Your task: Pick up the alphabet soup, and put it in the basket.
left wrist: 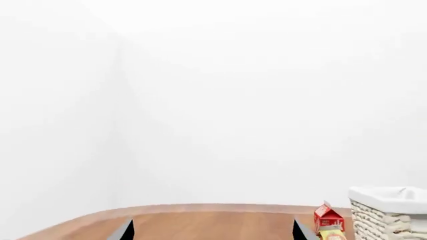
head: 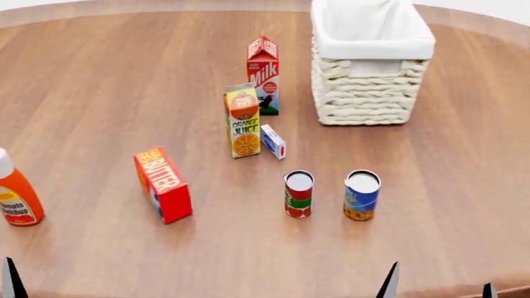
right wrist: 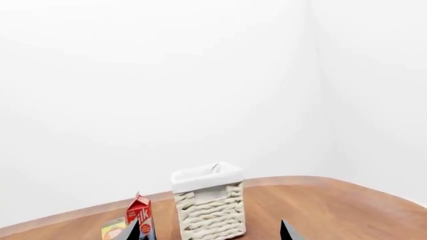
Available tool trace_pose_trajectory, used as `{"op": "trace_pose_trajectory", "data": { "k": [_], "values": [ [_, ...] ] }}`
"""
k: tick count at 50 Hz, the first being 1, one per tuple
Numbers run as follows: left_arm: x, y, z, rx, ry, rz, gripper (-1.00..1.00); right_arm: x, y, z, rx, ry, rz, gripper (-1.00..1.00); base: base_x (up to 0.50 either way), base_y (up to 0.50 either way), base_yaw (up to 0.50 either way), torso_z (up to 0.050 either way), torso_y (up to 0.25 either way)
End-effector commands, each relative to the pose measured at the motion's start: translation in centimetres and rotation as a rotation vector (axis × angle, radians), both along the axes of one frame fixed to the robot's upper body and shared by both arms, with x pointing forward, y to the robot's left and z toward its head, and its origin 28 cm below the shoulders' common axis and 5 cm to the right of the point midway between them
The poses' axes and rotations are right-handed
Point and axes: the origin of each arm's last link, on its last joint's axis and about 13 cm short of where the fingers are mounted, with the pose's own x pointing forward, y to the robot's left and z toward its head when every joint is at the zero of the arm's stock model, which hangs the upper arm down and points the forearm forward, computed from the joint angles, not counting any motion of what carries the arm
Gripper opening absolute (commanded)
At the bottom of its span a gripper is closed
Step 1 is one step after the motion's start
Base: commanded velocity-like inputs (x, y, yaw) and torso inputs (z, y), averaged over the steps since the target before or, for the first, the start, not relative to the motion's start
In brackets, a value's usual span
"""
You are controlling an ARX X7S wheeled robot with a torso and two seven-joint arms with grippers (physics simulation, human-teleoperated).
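Both my grippers apart and empty above the near edge of the table; soup can upright and untouched.

My left gripper (left wrist: 212,231) shows two dark fingertips (left wrist: 124,230) spread wide with bare wood between them, holding and touching nothing; my right gripper (right wrist: 210,231) is likewise spread, its fingertips (right wrist: 287,230) closed on nothing. In the head view only the tips of both reach over the near edge of the round wooden table (head: 99,68). The alphabet soup (head: 299,194), a blue can, stands upright toward the near edge, long axis vertical, pale lid facing up. Just beside it stands a red-and-green can. The basket (head: 370,62) sits near the far edge, open side up. The orange juice carton (head: 242,120), a small white box (head: 272,141) and the milk carton (head: 263,74) stand mid-table; the butter box (head: 162,184) and ketchup bottle (head: 16,192) lie toward the left edge.
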Motion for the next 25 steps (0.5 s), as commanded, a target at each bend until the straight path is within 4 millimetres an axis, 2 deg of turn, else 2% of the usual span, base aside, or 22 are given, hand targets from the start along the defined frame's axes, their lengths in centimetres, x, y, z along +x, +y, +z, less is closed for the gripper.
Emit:
{"op": "trace_pose_trajectory", "data": {
  "k": [1,25],
  "values": [
    [0.29,-0.16,-0.35,0.034,0.052,-0.011,1.00,0.00,0.00,0.00,-0.002,0.001,0.002,1.00,0.00,-0.09,0.00,0.000,0.000],
    [0.25,-0.17,-0.38,0.035,0.049,-0.010,1.00,0.03,-0.10,0.08,0.002,0.001,-0.004,1.00,0.00,-0.08,0.00,0.000,0.000]
  ]
}}
